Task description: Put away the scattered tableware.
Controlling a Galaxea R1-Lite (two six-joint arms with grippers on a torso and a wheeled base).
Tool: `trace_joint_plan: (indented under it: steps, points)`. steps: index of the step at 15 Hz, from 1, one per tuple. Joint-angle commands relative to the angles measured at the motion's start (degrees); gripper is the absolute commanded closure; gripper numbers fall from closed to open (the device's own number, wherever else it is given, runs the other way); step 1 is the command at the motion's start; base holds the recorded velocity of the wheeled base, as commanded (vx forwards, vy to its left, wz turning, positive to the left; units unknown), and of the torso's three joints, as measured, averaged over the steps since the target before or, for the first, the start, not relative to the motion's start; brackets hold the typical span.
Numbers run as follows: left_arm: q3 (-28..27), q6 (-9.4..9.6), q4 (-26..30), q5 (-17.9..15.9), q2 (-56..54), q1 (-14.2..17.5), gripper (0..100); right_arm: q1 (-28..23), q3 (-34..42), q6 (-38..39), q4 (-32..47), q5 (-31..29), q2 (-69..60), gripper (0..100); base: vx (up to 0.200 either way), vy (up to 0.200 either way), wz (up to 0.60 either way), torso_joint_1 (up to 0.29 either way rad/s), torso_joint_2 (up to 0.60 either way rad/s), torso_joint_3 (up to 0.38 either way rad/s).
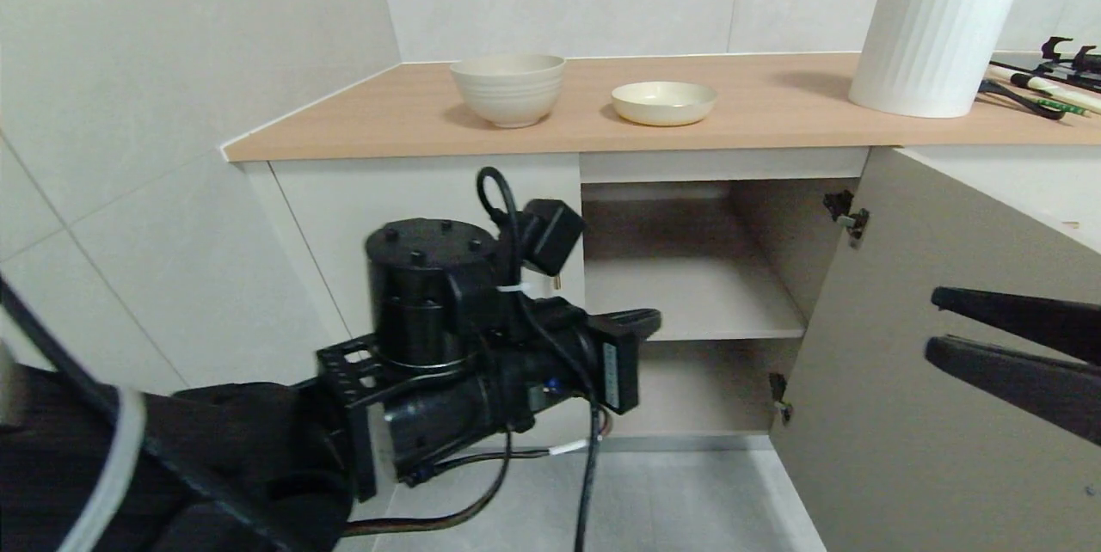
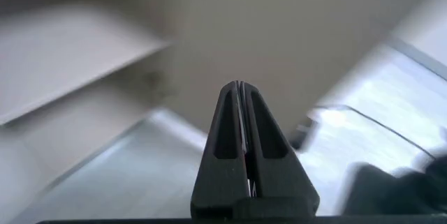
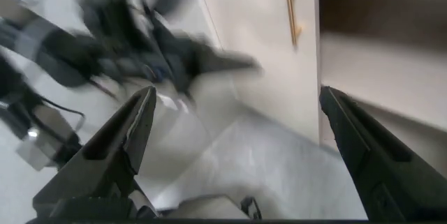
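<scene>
At the left end of the countertop [image 1: 370, 122], the bowl [image 1: 507, 88] and shallow dish [image 1: 663, 101] look stiff, slick and breakable, probably best pinched by the rim; the left gripper [image 2: 239, 91] is pressed together, the right gripper [image 3: 237, 95] spread apart.

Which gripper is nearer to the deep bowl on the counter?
Left. The left gripper sits below the deep bowl, by the cabinet opening; the right gripper is farther off, before the open cabinet door.
</scene>
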Motion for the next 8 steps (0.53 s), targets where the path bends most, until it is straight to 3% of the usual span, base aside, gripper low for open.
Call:
trace_joint_plan:
  steps: [1, 5, 8]
  points:
    - [4.69, 0.05, 8.15, 3.06, -12.68, 8.42, 100, -0.06, -5.35, -0.10, 0.30, -0.11, 9.95, 0, 0.000, 0.000, 0.00, 0.000, 0.00, 0.000]
    - [8.65, 0.05, 11.49, 4.29, -21.64, 15.80, 100, -1.73, -13.00, -0.10, 0.12, -0.20, 17.95, 0, 0.000, 0.000, 0.00, 0.000, 0.00, 0.000]
    - [10.14, 0.67, 13.68, 3.23, -24.63, 19.32, 100, -2.08, -12.12, -0.10, 0.47, -2.66, 17.69, 0, 0.000, 0.000, 0.00, 0.000, 0.00, 0.000]
